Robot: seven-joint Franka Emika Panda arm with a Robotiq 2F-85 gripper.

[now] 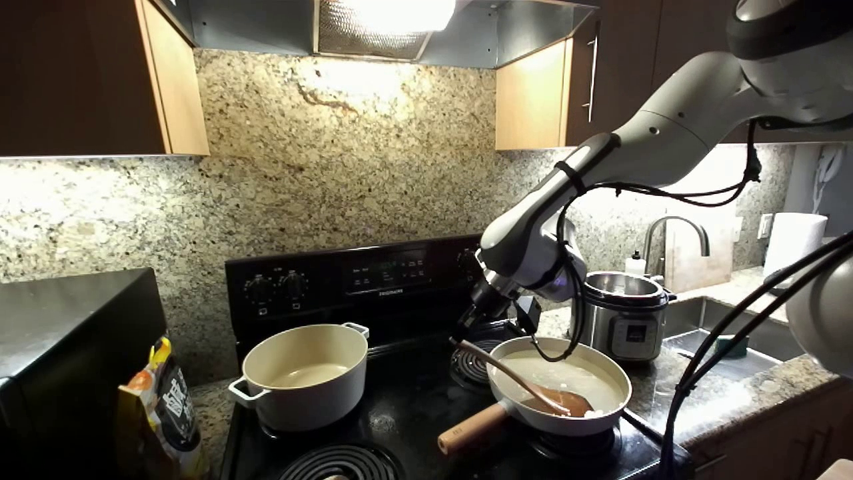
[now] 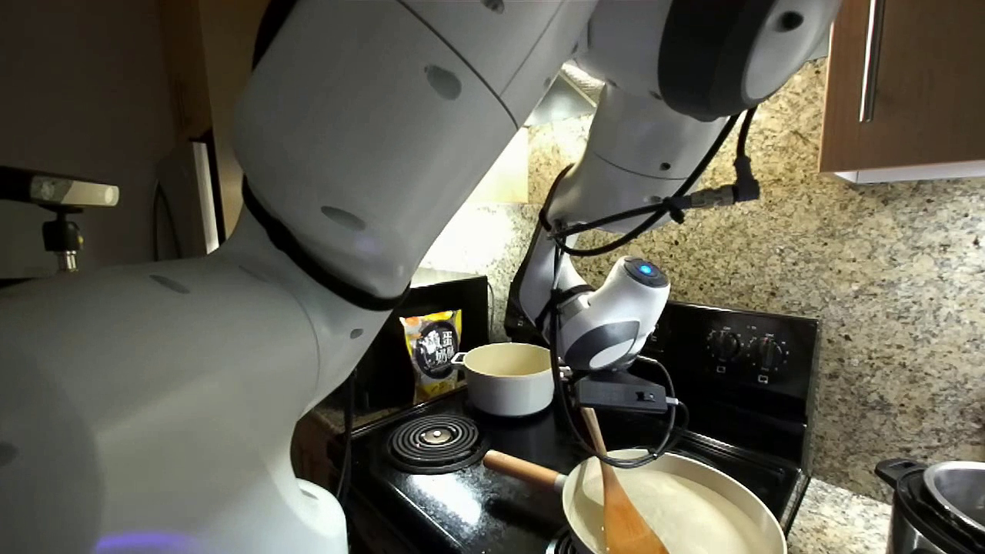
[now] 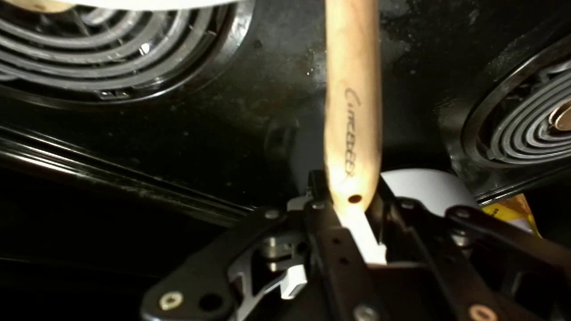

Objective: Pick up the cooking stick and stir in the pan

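Grips the slim reddish-brown wooden cooking stick (image 2: 614,496) by its handle end in the jaws of the black gripper (image 3: 352,198), low in the wrist view. Holds its blade inside the shallow round cream frying pan (image 1: 533,420), lower right in both exterior views.

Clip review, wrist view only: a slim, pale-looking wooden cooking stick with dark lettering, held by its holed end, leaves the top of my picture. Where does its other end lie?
Observer: In both exterior views, the cooking stick ends in a broad reddish-brown blade inside the shallow, cream-lined round frying pan.
Operator: Which way does that pan's handle point?
Observer: In an exterior view, its thick light-wood handle juts toward the picture's lower left, over the black stovetop.
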